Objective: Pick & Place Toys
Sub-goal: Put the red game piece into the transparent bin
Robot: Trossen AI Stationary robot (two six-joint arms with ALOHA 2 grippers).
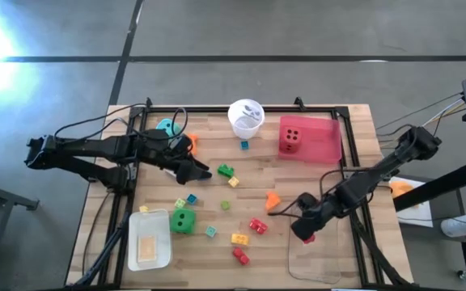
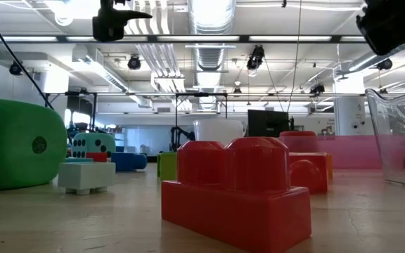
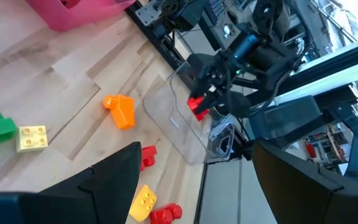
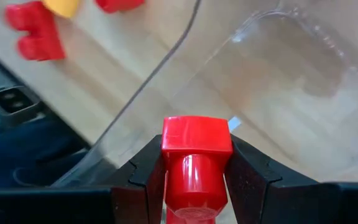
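On the left the left gripper [image 1: 194, 170] hovers over the table [image 1: 354, 121] beside a green brick [image 1: 226, 170], its fingers spread and holding nothing; it seems to be waiting; below it sit a white tray [image 1: 150, 239] and the green die [image 1: 183, 221]; toward the middle loose bricks lie scattered, among them an orange brick [image 1: 273, 199] and red bricks [image 1: 257, 225]; farther right the red die [image 1: 290, 141] rests in the pink tray [image 1: 322, 139]; at the right the right gripper [image 4: 196, 163] is clamped tight on a red brick [image 4: 196, 155], poised above the far left part of the clear tray [image 4: 291, 81]; the step in hand looks like the placing; the next move likely calls for carrying the brick inward past the tray's raised wall, then parting the fingers; the tray's floor offers open room, though the table's frame runs close alongside.
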